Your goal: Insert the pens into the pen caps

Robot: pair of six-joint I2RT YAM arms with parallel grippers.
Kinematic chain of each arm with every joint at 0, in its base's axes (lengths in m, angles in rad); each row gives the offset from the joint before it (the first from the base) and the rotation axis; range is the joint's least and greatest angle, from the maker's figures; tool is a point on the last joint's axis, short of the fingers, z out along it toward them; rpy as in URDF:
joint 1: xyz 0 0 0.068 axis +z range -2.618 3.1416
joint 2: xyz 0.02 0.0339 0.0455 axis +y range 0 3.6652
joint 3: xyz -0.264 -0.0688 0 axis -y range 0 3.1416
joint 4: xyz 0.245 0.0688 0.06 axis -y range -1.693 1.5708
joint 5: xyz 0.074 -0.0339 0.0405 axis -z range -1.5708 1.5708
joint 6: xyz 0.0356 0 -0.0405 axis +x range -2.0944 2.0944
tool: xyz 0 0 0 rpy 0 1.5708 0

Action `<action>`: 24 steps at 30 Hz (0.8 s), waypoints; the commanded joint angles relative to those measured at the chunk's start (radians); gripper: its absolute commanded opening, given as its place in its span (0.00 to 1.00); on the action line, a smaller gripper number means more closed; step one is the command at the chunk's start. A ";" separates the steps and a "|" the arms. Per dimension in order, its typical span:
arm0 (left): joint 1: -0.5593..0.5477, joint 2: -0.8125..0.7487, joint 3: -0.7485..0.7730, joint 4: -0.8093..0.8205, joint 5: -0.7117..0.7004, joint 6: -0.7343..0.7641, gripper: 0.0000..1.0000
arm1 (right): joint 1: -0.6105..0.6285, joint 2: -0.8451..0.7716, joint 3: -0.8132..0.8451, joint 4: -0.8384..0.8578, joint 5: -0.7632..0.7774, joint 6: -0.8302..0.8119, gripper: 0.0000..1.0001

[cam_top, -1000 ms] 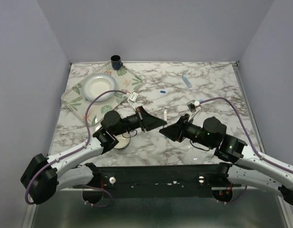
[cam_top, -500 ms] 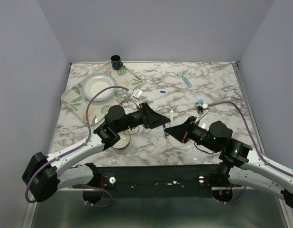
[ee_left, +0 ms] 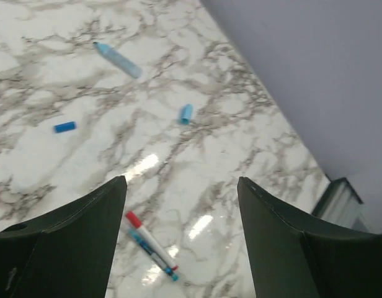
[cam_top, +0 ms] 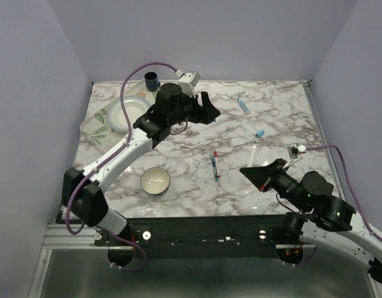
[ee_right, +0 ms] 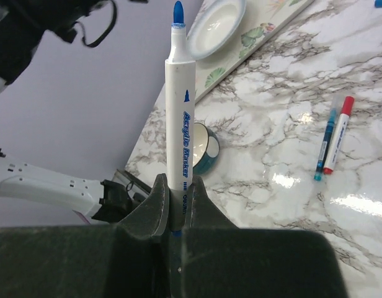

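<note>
- A white-barrelled pen with a bare blue tip [ee_right: 180, 105] stands upright with its lower end pinched in the right claw [ee_right: 176, 189], above the near right of the marble-patterned worktop [cam_top: 284, 105].
- A white pen with a red end [cam_top: 215, 162] lies flat mid-worktop, with a thin blue-green stick [ee_right: 323, 146] just beside it.
- A thicker light blue pen [cam_top: 243, 106] lies towards the far right. A tiny light blue cap [cam_top: 260, 133] lies nearer, and a tiny dark blue cap [ee_left: 64, 126] lies apart from both.
- The left claw [ee_left: 182, 183] hangs over the far middle, its fingers spread wide and holding nothing.
- A round teal-sided bowl [cam_top: 155, 180] sits near left.
- A leaf-patterned tray [cam_top: 92, 127] carries a white plate [ee_right: 213, 18], and a dark cup [cam_top: 152, 79] stands at its far corner.
</note>
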 commanded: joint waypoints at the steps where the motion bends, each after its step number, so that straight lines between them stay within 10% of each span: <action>1: 0.061 0.234 0.110 -0.119 -0.035 0.160 0.78 | -0.004 -0.082 -0.019 -0.095 0.071 -0.007 0.01; 24: 0.118 1.075 0.877 -0.199 -0.048 0.178 0.66 | -0.006 -0.042 0.066 -0.109 0.079 -0.085 0.01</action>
